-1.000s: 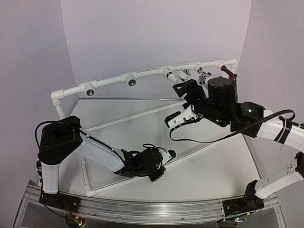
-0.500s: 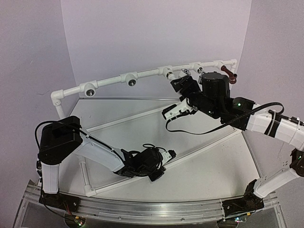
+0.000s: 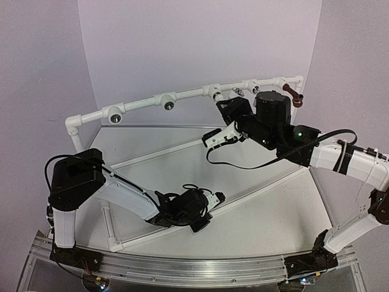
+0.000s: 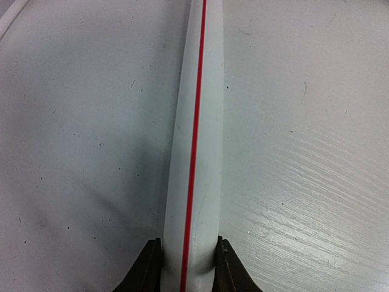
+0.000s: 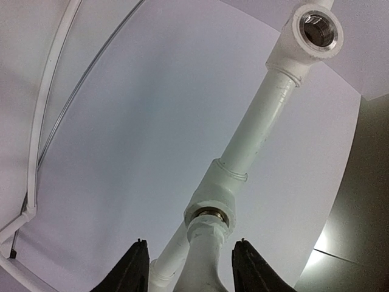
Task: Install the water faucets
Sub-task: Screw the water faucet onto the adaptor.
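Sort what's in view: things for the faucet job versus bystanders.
Job:
white faucet, with the right gripper around it
dark red-brown faucet
empty tee socket on the pipe frame

Lying about:
red-striped white strip, clamped by the left gripper
table

Left pincer (image 4: 188,244) clamped low; right pincer (image 5: 191,243) raised, jaws apart

right arm at the pipe frame (image 3: 140,104), left arm down low
your right gripper (image 3: 221,104) sits at a tee just left of the silver faucet (image 3: 237,92); red-brown faucet (image 3: 294,95) on the frame's far right; left gripper (image 3: 205,214) on the white rail (image 3: 267,184).
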